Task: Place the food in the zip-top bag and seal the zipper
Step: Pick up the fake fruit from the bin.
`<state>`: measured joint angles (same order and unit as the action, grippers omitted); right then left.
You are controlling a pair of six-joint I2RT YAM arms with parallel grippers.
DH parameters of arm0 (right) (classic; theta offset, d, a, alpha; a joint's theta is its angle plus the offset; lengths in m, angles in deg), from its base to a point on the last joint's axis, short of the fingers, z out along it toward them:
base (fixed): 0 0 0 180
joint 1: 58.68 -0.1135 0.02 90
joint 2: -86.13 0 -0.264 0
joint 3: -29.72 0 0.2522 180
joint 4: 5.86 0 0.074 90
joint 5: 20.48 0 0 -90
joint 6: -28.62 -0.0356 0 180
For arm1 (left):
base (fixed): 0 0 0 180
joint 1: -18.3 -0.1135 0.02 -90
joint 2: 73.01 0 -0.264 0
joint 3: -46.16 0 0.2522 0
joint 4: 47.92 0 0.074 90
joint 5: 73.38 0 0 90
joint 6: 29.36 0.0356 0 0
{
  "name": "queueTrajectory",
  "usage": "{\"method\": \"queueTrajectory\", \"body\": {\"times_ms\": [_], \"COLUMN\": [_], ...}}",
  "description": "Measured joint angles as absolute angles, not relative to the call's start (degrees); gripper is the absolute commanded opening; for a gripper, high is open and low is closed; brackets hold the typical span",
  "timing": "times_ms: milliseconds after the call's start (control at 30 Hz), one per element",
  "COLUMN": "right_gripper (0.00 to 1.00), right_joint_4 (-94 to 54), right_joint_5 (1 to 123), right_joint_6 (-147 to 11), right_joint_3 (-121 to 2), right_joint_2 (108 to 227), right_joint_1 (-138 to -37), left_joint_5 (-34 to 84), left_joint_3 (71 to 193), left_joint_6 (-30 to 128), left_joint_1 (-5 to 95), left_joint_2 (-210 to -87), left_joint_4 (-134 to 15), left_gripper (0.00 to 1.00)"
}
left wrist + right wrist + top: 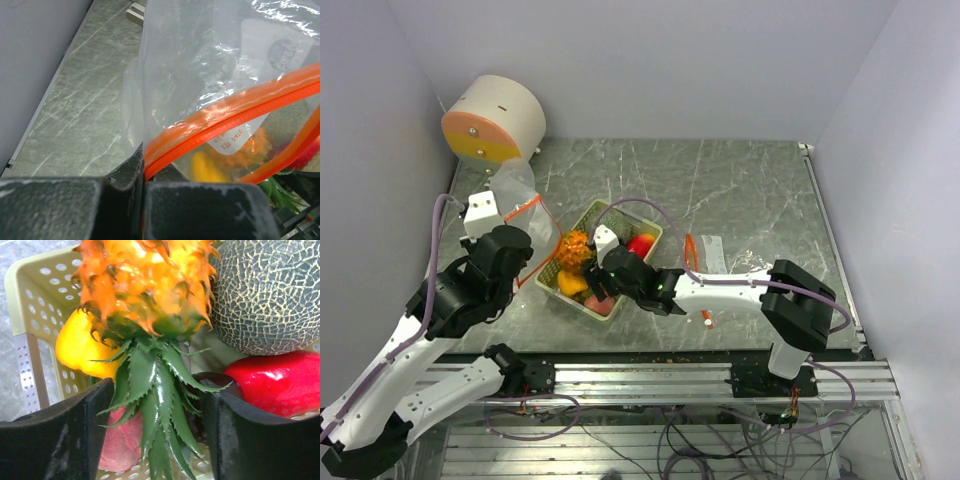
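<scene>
The left gripper [144, 184] is clenched on the orange zipper strip [235, 114] of the zip-top bag [200, 65], pinching it at the bag's near corner. From there the strip runs off in two parted lines, so the mouth gapes. The clear plastic rises crumpled above the fingers, and a printed white label shows through it. Seen from above, the bag stands at the left of the grey marbled table [750, 190], just beside the pale green basket [30, 290].

The right gripper [159, 390] is spread, its two dark fingers flanking the green leafy crown of the orange pineapple [145, 280]. Leaf tips brush both fingers, yet there is a gap on each side of the crown's core and no pinch shows. The pineapple lies in the basket with its crown pointing at the wrist camera. The netted melon [270, 295] touches it on one side, with the red pepper [280, 380] under the melon. A yellow piece [80, 347] sits on the other side and a pink piece [120, 445] lies beneath the leaves. All the food in view is in the basket; none is seen inside the bag
</scene>
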<state>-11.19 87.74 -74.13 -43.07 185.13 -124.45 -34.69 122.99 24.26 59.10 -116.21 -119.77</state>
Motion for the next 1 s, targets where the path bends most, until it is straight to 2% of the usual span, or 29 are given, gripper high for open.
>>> {"method": "queueTrajectory", "body": {"times_ms": [133, 200, 233, 467, 1000], "right_gripper": [0.19, 0.04, 0.00, 0.00, 0.00], "right_joint_4": [-11.10, -11.13, -11.02, -11.26, -13.53], "right_joint_5": [88.27, 88.16, 87.89, 87.54, 76.68], "right_joint_6": [-73.93, -73.80, -73.82, -74.15, -76.34], "right_joint_3": [-43.07, -43.07, -43.07, -41.12, -29.45], "right_joint_2": [185.50, 185.50, 185.50, 182.00, 144.83], "right_joint_1": [-124.19, -124.10, -124.15, -124.08, -124.00], "left_joint_5": [-33.70, -33.46, -33.31, -33.05, -31.54], "left_joint_3": [122.49, 122.34, 122.31, 122.31, 120.91], "left_joint_6": [25.06, 25.28, 25.35, 25.68, 25.72], "left_joint_1": [59.10, 59.10, 59.10, 59.10, 59.10], "left_joint_2": [-114.77, -114.05, -113.76, -113.50, -114.74], "left_joint_4": [-118.98, -118.79, -118.70, -118.50, -116.69], "left_gripper": [0.07, 0.07, 0.07, 0.07, 0.07]}}
